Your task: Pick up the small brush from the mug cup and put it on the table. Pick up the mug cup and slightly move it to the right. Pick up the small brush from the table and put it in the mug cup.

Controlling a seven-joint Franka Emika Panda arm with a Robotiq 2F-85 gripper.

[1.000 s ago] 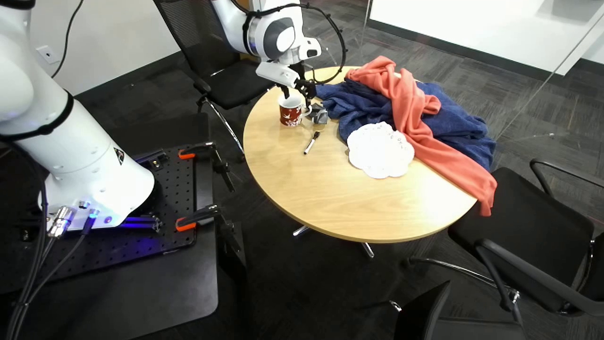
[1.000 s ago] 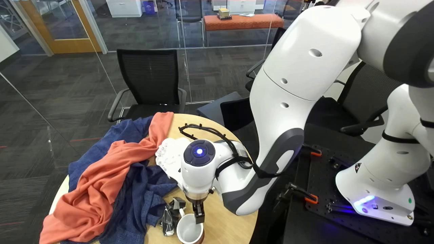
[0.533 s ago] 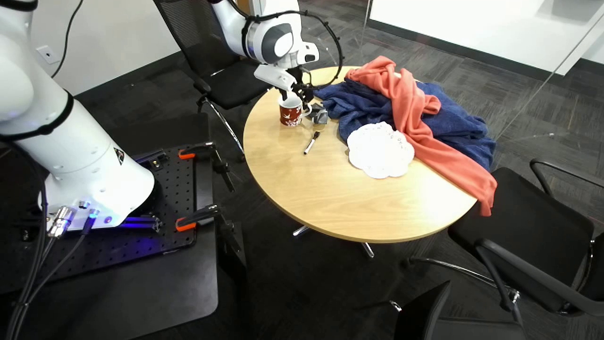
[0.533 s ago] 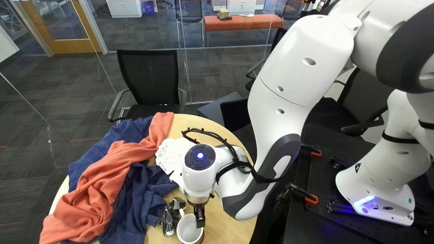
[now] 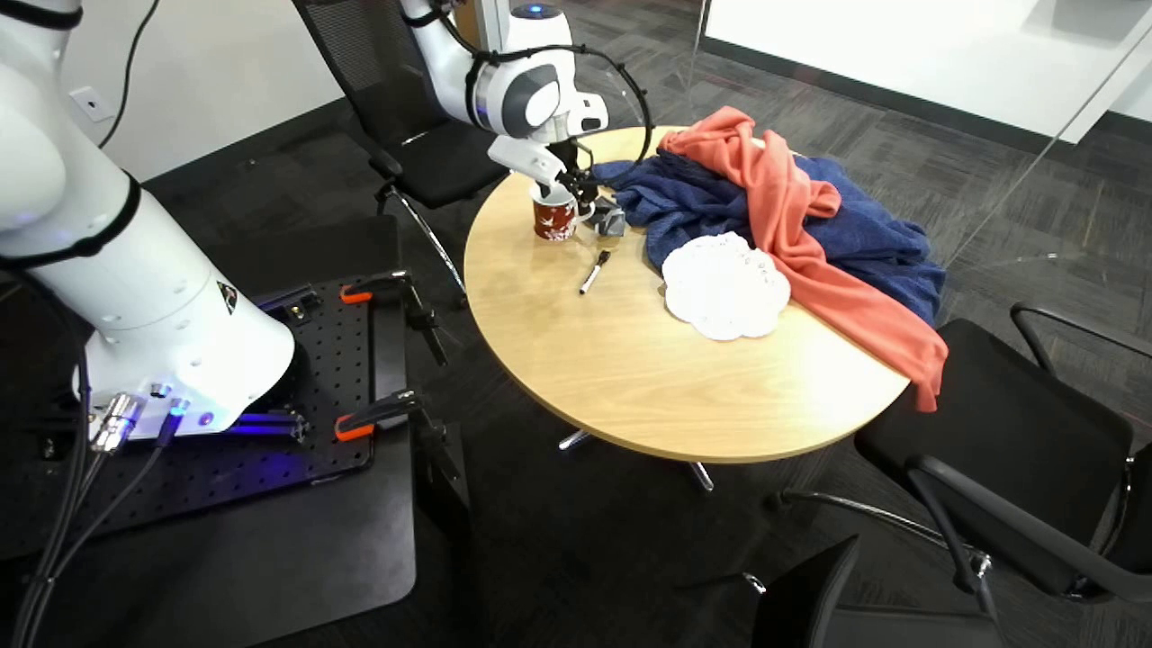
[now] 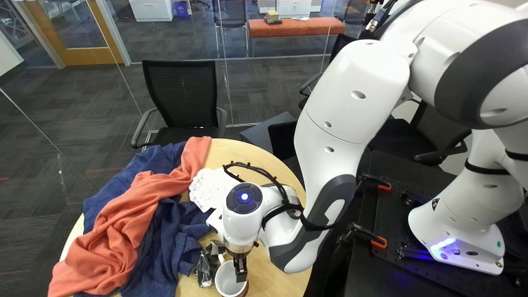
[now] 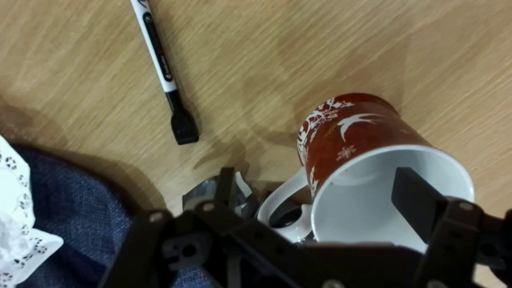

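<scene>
The small brush (image 5: 595, 272), a white stick with a black flat tip, lies on the round wooden table (image 5: 576, 360). In the wrist view the brush (image 7: 160, 60) is partly cut off at the top edge. The dark red mug cup (image 5: 554, 219) stands upright near the table's edge, and its white inside (image 6: 226, 280) holds nothing that I can see. My gripper (image 7: 316, 180) is low at the mug, its jaws spread wide. One finger (image 7: 416, 200) shows over the mug's mouth; the other finger (image 7: 226, 186) is outside, beyond the handle. How deep they reach is unclear.
A small dark grey shiny object (image 5: 609, 218) sits close by the mug's handle. Blue cloth (image 5: 702, 198) and orange cloth (image 5: 792, 207) spread over the far side of the table. A white lacy doily (image 5: 725, 286) lies beside them. Black chairs (image 5: 990, 432) surround the table.
The gripper has come down closer to the mug, with one finger now lower at its mouth. The mug, the brush and the cloths have stayed where they were.
</scene>
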